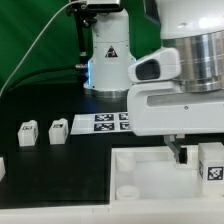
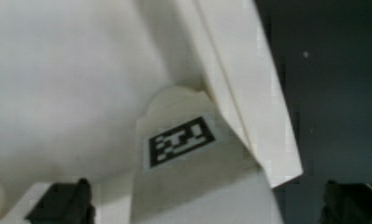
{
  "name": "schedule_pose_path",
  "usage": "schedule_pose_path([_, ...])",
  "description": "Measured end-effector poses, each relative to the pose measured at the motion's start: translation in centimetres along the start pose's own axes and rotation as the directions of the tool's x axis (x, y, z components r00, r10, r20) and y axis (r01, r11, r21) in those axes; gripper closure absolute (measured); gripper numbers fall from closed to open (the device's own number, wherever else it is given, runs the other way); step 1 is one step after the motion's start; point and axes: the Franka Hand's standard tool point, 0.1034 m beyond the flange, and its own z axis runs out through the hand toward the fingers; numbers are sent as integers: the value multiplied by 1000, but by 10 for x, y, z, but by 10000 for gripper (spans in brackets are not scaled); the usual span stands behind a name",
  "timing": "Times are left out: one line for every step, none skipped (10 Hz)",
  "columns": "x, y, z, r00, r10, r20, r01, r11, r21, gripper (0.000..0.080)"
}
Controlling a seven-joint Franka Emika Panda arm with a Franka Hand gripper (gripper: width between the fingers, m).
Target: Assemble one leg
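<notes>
**Leg on the panel, partly cut off; gripper wide open and empty**

The leg [image 1: 212,163] with its tag facing the camera sits at the exterior view's right edge, on or just against the large white panel [image 1: 150,185]. The frame cuts off its right side, and whether its base is seated in a hole cannot be told. In the wrist view a tagged leg [image 2: 183,142] shows as a rounded white shape lying close along the panel's raised rim [image 2: 236,90]. Its outline melts into the white panel, so only the tag is crisp.

The gripper [image 2: 206,203] is spread wide. Its two dark fingertips [image 2: 62,200] stand at opposite sides of the wrist view with nothing clamped between them, and only their ends are in frame. In the exterior view the arm's bulky white body hides most of the hand. One dark finger [image 1: 178,150] pokes out below it, just beside the leg, above the panel.

Three more legs lie on the black table [image 1: 60,170] towards the exterior view's left: two near each other [image 1: 28,133] [image 1: 57,130], and a third [image 1: 2,168] cropped by the frame edge. The marker board [image 1: 105,122] lies behind them, its right end hidden by the arm. Two round corner holes are visible in the panel near its left rim. Open dark table lies between the loose legs and the panel.
</notes>
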Motion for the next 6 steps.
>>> schedule_pose_path([2,-1,-1,983,-184,-12,184,983,-26,151])
schedule_pose_path([1,-2,0,993,-121,-12,121,992,-19,151])
schedule_pose_path([1,-1,0,992,-123,-12,123,992,-19,275])
schedule_pose_path([1,-2,0,998,-68,-12,68,998,-13,275])
schedule_pose_path([0,-4,0,994,112,-11,-112,994,0,457])
schedule_pose_path([1,0,0,967,256,-12,-256,967,-2,495])
